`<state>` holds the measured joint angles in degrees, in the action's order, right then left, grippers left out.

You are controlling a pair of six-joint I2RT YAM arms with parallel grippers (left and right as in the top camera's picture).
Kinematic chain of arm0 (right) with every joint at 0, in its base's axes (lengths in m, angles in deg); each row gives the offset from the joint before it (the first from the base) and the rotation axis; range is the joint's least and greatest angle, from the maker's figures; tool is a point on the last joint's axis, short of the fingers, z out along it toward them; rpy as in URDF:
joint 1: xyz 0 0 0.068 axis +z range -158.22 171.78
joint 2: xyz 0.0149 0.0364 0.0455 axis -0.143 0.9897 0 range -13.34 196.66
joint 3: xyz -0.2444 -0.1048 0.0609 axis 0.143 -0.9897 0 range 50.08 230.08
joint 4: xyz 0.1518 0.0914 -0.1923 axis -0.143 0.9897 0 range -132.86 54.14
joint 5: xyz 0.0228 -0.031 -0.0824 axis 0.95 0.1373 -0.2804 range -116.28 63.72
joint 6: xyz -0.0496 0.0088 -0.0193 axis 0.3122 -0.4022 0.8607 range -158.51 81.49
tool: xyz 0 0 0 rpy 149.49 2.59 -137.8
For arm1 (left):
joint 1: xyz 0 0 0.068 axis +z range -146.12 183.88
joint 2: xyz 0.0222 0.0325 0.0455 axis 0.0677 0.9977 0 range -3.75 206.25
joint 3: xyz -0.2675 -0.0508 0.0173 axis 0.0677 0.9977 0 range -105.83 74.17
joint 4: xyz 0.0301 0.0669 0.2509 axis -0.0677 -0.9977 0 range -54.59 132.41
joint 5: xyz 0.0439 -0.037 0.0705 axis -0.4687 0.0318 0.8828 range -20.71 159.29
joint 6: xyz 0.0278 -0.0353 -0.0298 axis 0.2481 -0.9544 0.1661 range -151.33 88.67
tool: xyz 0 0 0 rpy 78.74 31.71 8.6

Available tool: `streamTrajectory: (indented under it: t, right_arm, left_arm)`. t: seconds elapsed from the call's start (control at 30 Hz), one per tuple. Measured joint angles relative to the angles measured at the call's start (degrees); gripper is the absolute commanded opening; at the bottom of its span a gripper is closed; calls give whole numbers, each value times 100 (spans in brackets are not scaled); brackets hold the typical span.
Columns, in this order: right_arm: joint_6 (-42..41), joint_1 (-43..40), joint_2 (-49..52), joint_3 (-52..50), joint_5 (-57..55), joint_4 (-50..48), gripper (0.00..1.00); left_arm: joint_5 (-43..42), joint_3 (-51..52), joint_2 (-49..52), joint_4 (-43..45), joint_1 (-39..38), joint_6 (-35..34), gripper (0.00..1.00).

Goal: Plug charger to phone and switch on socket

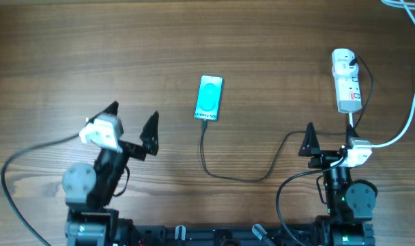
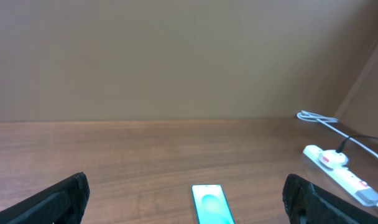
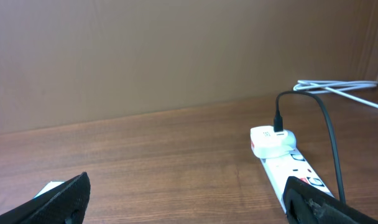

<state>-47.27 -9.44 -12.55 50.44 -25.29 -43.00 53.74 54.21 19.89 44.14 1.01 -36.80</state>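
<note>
The left tool and right tool both hang released and empty above the bench. The phone lies mid-bench with its screen lit. The socket is far right, just beyond the right tool. The charger loops to the phone's near edge; I cannot tell if it is seated.

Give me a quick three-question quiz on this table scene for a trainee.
1. Fill in: the phone screen glows ___.
2. True or false: the left gripper has its jaws shut.
3. The white power strip lies nearest: A) the left gripper, B) the right gripper, C) the phone.
Key: 1 turquoise; 2 false, the jaws stand wide open and empty; 3 B.
</note>
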Motion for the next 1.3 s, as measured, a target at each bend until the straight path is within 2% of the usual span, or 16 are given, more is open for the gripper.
streamTrajectory:
  t: [0.33,0.4,1.3]
  right_arm:
    - [0,0,-2,0,0,7,100]
    - [0,0,-2,0,0,9,100]
    - [0,0,-2,0,0,9,100]
  left_arm:
    - [431,1755,-1919,17,-2,9,100]
    - [463,1888,-2184,-350,-2,9,100]
    - [634,1926,-2280,-520,-2,9,100]
